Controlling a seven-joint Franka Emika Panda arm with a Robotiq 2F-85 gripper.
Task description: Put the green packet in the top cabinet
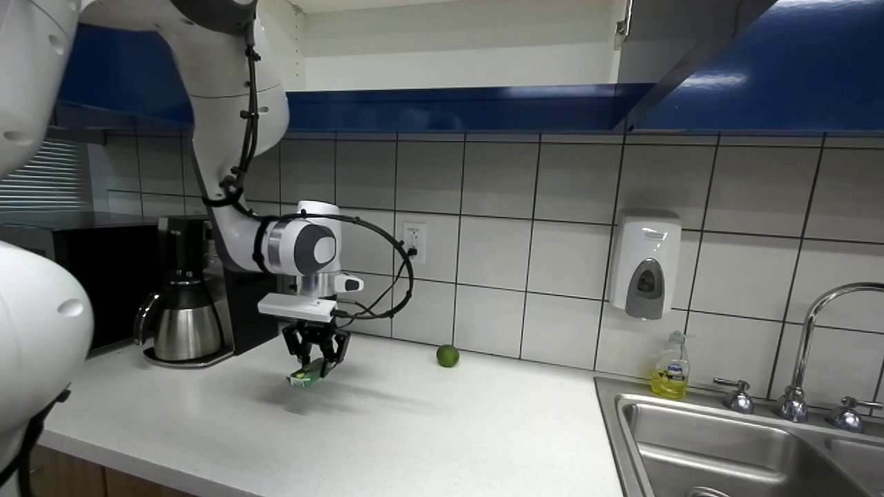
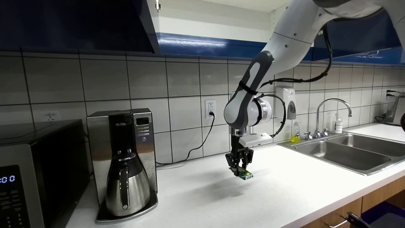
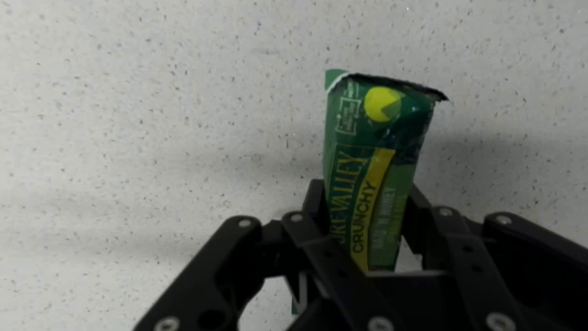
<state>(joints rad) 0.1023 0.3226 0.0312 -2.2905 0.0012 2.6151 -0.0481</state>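
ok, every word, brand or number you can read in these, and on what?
"VALLEY": green packet, letters before it unclear.
"CRUNCHY": green packet, yellow stripe.
"HONEY": green packet, light green panel, lettering before it blurred.
":00": microwave display, cut off at the frame edge.
Too small or blurred: coffee maker logo (maybe "Mr. Coffee"), yellow soap bottle label, white-labelled bottle, microwave keypad, soap dispenser print, the packet's small print.

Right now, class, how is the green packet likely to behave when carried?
The green packet is probably stiff: it juts from the tool without obvious bending. Its shiny, creased surface may slip. Being small, it's likely light.
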